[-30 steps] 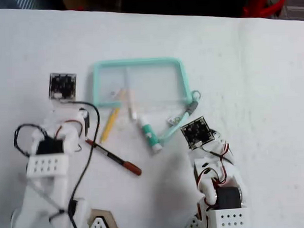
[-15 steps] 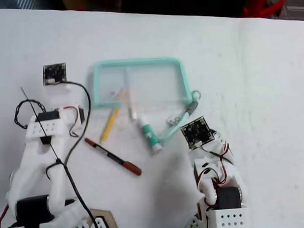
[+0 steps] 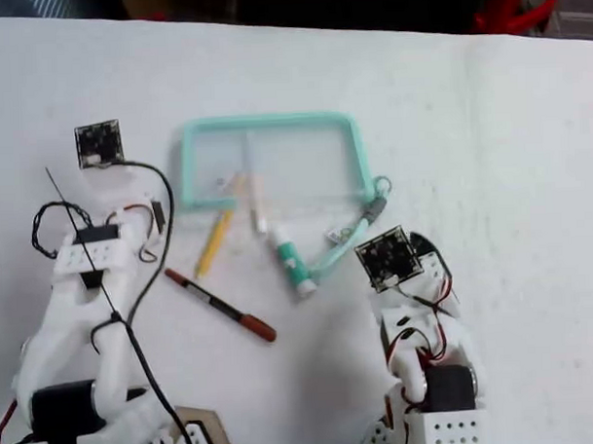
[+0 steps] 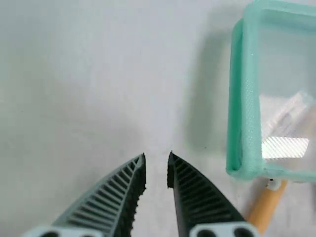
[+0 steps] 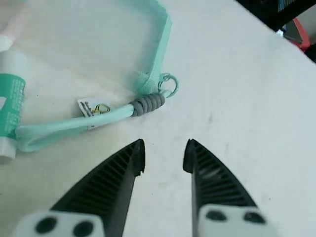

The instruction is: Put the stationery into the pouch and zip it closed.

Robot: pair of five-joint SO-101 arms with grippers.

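Translucent mint pouch (image 3: 269, 119) lies flat mid-worktop, likely limp and light, so pinch its stiffer rim; left gripper (image 4: 156, 165) jaws narrowly parted, right gripper (image 5: 163, 150) jaws wider, both empty.

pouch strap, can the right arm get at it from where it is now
Probably yes: the right gripper is open just short of the pouch strap, with only bare table between.

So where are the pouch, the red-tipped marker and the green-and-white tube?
pouch (image 3: 189, 159): high view, left side of its rim.
red-tipped marker (image 3: 221, 305): high view, middle of barrel.
green-and-white tube (image 3: 292, 265): high view, green label.
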